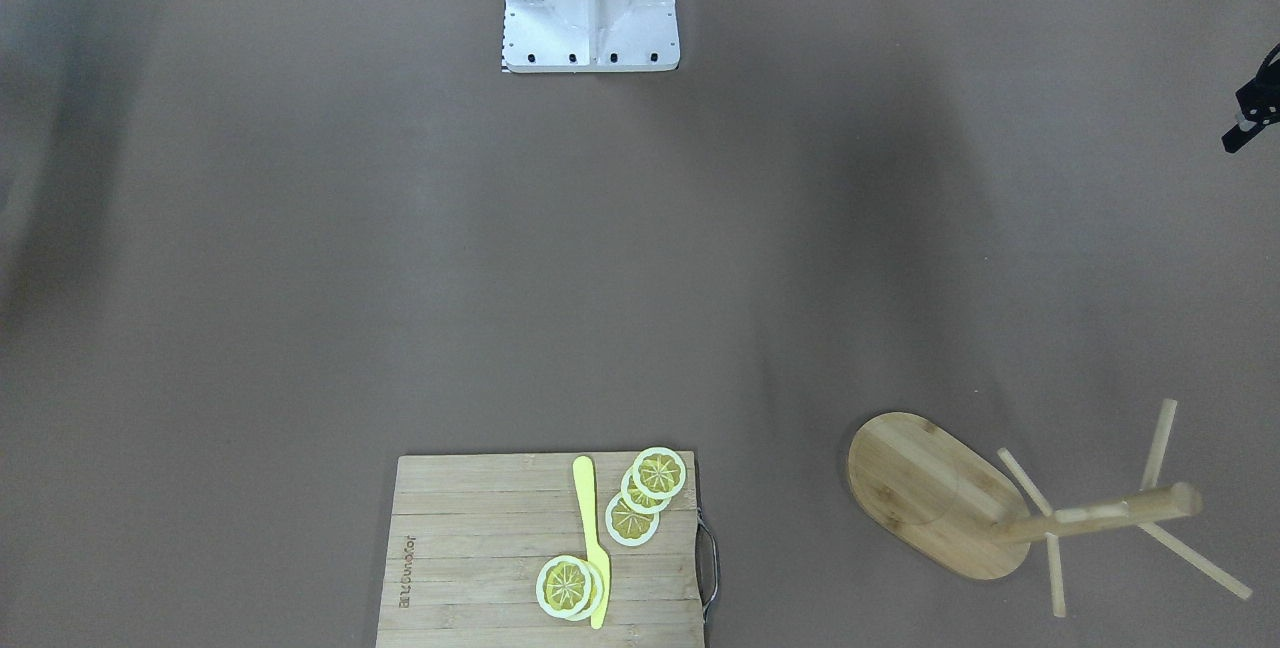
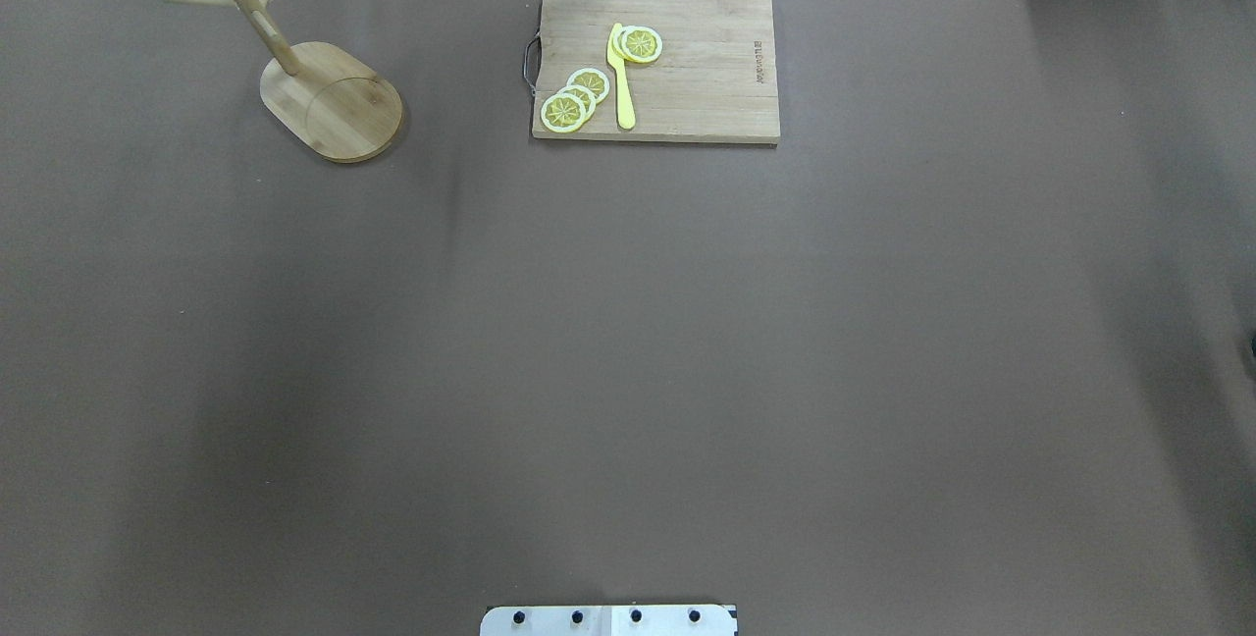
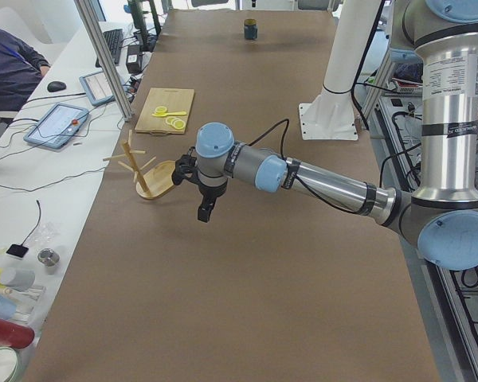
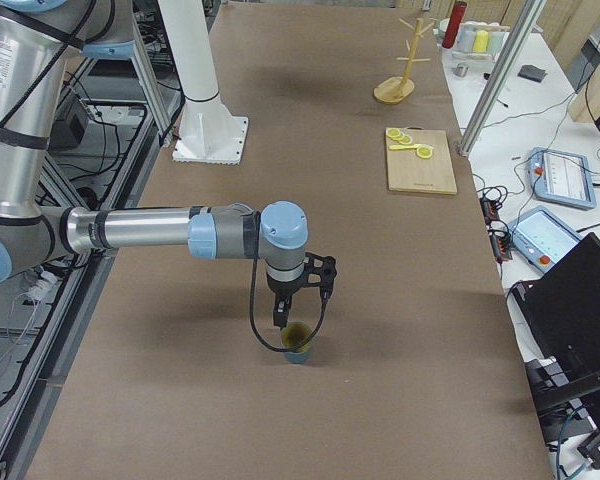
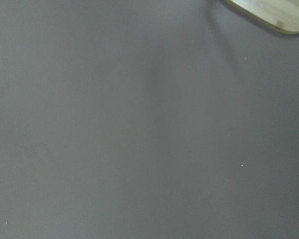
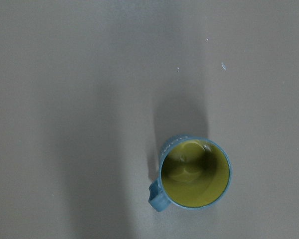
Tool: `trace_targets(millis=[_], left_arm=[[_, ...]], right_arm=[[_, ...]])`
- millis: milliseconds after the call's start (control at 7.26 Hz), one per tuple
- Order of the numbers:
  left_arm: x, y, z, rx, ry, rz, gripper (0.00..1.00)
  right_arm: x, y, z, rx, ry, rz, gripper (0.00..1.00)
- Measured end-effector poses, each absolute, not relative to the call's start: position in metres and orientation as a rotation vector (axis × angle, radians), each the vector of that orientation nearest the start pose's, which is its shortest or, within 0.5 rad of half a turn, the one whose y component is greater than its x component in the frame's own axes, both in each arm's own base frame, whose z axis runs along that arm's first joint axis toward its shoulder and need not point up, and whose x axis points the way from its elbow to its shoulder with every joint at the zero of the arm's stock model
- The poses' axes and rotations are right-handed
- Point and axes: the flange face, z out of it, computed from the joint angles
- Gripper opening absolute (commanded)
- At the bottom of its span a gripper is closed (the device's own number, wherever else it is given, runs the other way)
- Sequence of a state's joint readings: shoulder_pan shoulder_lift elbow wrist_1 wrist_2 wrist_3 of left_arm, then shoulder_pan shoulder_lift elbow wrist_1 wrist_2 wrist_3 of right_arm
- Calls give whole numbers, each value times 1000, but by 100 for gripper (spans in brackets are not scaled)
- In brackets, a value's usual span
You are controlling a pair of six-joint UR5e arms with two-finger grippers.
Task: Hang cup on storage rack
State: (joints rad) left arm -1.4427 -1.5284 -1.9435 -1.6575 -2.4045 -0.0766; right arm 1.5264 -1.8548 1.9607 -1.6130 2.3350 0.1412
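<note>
Found at the robot's right end of the brown table: the cup, upright, mouth up, slate-blue outside, yellow-olive inside, loop handle turned toward the lower left of the right wrist view. Pale lettering just below the rim, seen too steeply to read. Out of frame in both the overhead and the front-facing views. Close above it in the exterior right view, the right gripper, pointing down, not around the cup; cannot tell the spread of its fingers from that one side view. Well apart, near the table's far left corner, the storage rack: light bamboo, oval base flat on the table, round post upright, thin pegs angled upward. Near the rack but clear of it, above the table, the left gripper, pointing down; only a black sliver of it at the front-facing view's edge, so cannot tell its opening either. Along the same far edge, a rectangular wooden cutting board with a metal handle, lemon slices in two small overlapping groups and a yellow knife between them. Burnt-in brand word along one short side, too small to make out.
</note>
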Motion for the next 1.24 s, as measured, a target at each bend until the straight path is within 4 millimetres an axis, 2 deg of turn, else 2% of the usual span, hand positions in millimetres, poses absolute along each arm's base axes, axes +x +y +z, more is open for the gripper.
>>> trace_targets(millis=[138,276,689,964,1240], left_arm=[[2,-485,470,366,858,246,99],[2,-492,467,409,859,264,99],[2,-494,471,497,853,318,99],[2,-492,490,587,842,390,100],[3,-493,504,594,839,400,100]], right_arm=[[48,-384,590,1,-772,65,100],[49,-384,593,-4,-776,65,100],[48,-387,614,29,-784,51,100],[48,-392,658,83,-788,40,100],[47,-390,693,87,-785,52,99]])
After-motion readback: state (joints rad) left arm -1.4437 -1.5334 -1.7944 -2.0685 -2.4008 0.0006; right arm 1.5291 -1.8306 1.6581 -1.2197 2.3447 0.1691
